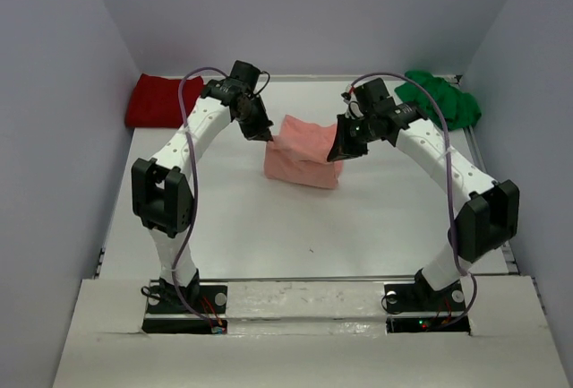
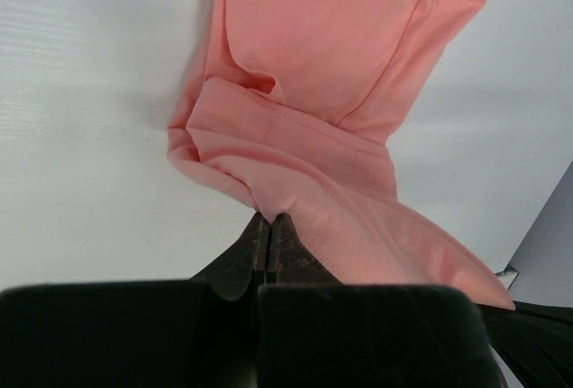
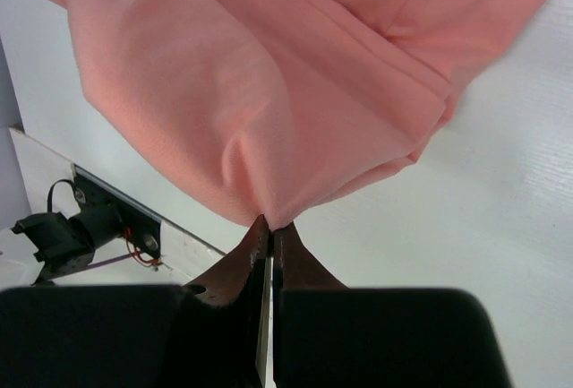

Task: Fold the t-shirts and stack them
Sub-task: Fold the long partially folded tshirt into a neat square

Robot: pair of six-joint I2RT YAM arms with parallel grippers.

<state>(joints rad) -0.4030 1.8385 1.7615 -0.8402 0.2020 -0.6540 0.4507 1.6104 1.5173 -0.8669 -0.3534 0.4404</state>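
The white table is carrying three garments; the salmon-pink t-shirt is hanging at the middle, its lower part resting on the surface; the bright green t-shirt is lying crumpled at the far right corner; the dark red t-shirt is lying at the far left corner; the left gripper is clamping the pink shirt's upper left edge, jaws pressed together on cloth; the right gripper is clamping the upper right edge likewise.
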